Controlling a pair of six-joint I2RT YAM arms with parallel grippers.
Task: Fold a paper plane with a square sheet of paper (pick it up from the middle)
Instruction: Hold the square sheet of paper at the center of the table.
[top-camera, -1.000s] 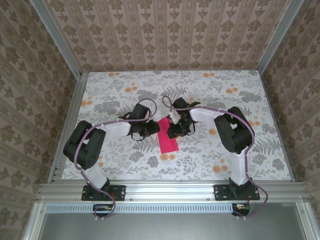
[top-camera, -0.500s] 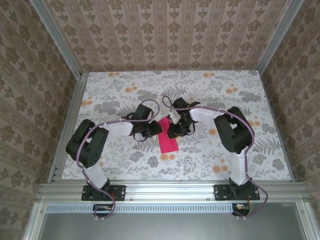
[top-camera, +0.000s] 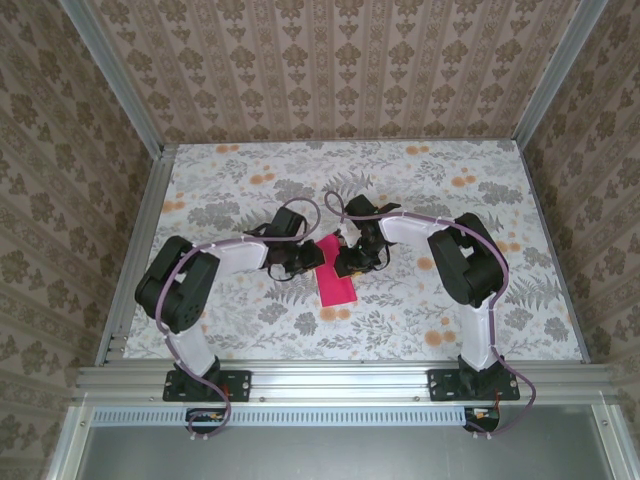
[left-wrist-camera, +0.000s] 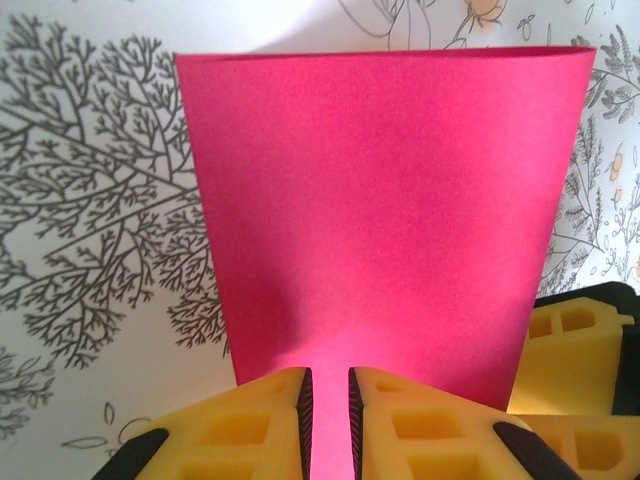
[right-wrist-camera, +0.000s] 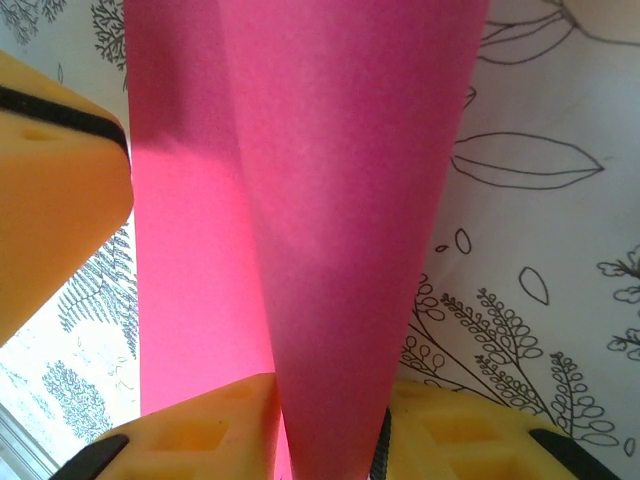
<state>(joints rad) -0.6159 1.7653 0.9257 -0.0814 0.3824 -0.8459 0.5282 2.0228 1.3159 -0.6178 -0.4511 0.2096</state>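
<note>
At the centre of the top view, you have the sheet of paper (top-camera: 337, 286) lying on the floral table (top-camera: 430, 180) as a narrow magenta strip, its upper end between the two arms. Your left gripper (top-camera: 313, 258) meets it from the left, your right gripper (top-camera: 344, 262) from the right. Low in the left wrist frame, the left gripper's yellow fingers (left-wrist-camera: 262, 415) stand almost together, over the paper but not yet gripping it, and the sheet spreads flat toward the top. Low in the right wrist frame, the right gripper's fingers (right-wrist-camera: 215, 430) stand part open on either side of a raised layer of paper, with a second layer lying flatter at its left.
</note>
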